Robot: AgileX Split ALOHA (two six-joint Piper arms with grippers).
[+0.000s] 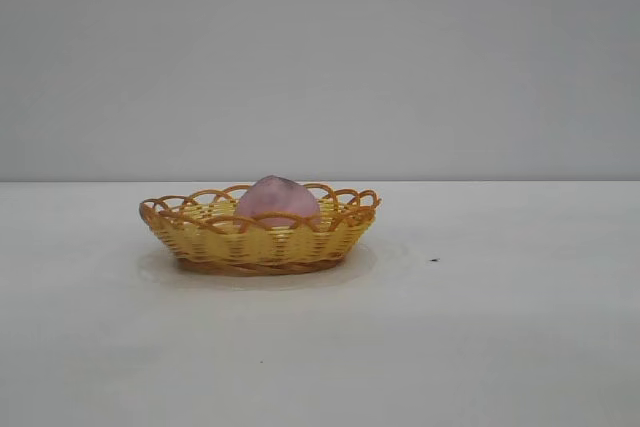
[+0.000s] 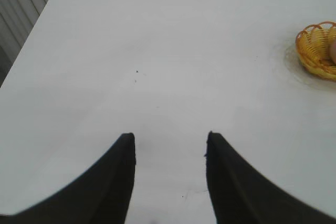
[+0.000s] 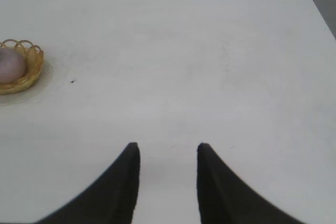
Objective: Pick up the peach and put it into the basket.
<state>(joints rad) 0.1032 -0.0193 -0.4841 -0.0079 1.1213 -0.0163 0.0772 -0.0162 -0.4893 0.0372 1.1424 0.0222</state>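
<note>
A big white table point(image 1: 480, 327) fills the bottom half of the outside view. Behind it is a plain grey wall point(image 1: 320, 57) with nothing on it. The table top is smooth and a bit shiny. It has a few tiny dark specks, and one speck point(image 1: 434, 260) sits to the right of the basket point(image 1: 210, 239). The basket stands flat on the table. There is a faint round smudge on the table around its bottom. The peach point(image 1: 278, 199) lies inside the basket, in the middle, and its pink top pokes up over the loopy rim. In the left wrist view, the table's edge shows at one side, with a ribbed grey wall panel point(image 2: 21, 3) past it. The left claw point(image 2: 169, 140) hangs over bare table, far from the basket. Its two dark fingers point(image 2: 118, 177) stand partly apart and hold nothing. The right claw point(image 3: 168, 150) hangs over bare table too, also far from the basket. Its fingers point(image 3: 123, 182) are partly apart and empty. A rounded table corner shows in the right wrist view.
</note>
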